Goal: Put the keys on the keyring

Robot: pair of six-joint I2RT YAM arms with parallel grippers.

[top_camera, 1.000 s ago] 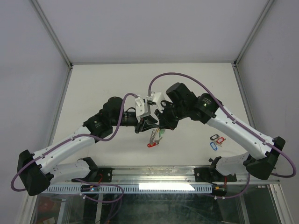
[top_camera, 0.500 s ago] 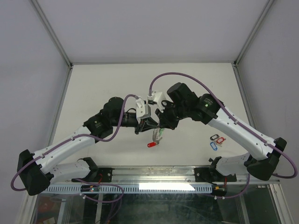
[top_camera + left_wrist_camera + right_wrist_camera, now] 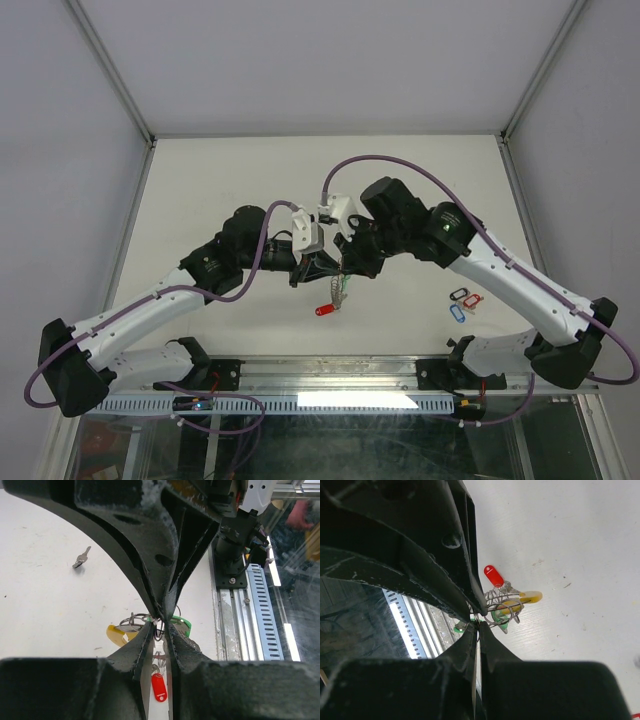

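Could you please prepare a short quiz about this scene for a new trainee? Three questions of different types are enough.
1. True or false: the left end effector and the right end effector are both shut on the keyring.
2. Which tag lies on the table, away from the keyring? A yellow tag; B blue tag; C green tag.
3. Fill in: in the top view, of the tags at the keyring, the one nearest the arm bases is the ____ tag.
Key: 1 false; 2 B; 3 the red tag.
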